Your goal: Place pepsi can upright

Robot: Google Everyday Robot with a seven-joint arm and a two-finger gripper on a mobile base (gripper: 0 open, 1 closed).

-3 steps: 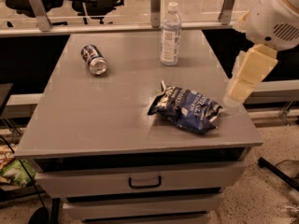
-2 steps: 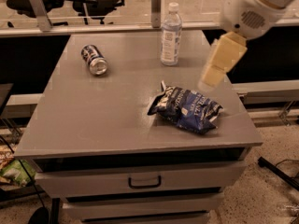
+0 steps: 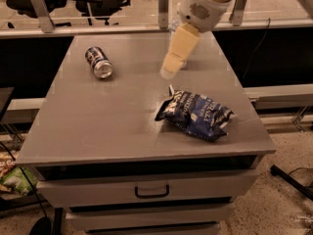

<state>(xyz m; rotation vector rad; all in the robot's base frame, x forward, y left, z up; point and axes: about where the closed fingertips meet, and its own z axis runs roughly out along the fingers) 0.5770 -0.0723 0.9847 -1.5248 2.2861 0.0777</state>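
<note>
The robot's arm is reaching in from the upper right over the far half of the counter, its cream gripper slanting down and leftward above the surface; whether it is open or closed cannot be told. The pepsi can is lying on its side near the far-left corner, well apart from the gripper, its long axis running far-left to near-right and a shiny silver end facing forward. The body is dark blue with white markings.

The gripper hangs above the grey table: dark blue aluminium pepsi can to its left, blue foil snack bag before it.
</note>
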